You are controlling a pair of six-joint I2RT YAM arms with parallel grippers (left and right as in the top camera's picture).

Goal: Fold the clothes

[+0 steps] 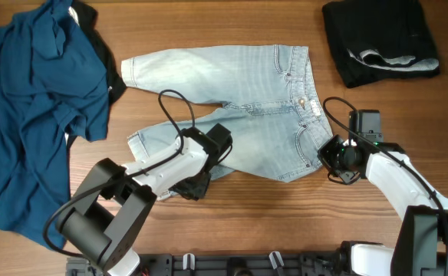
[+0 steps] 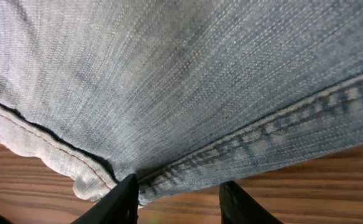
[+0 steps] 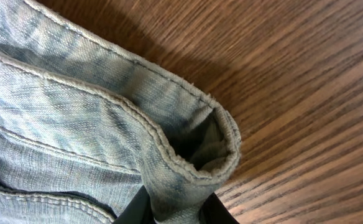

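Note:
Light blue jeans (image 1: 247,115) lie flat across the middle of the table, waistband to the right. My left gripper (image 1: 218,165) sits at the jeans' front edge near the hem of the front leg. In the left wrist view its fingers (image 2: 178,202) are open, with the seam edge of the jeans (image 2: 188,81) just at the left finger. My right gripper (image 1: 333,157) is at the waistband's front corner. In the right wrist view it (image 3: 176,211) is shut on the waistband corner (image 3: 194,155), which is bunched between the fingers.
A dark blue shirt (image 1: 36,107) lies crumpled at the left, over a black garment. A folded black garment (image 1: 379,38) lies at the back right. Bare wood (image 1: 285,222) shows along the front edge.

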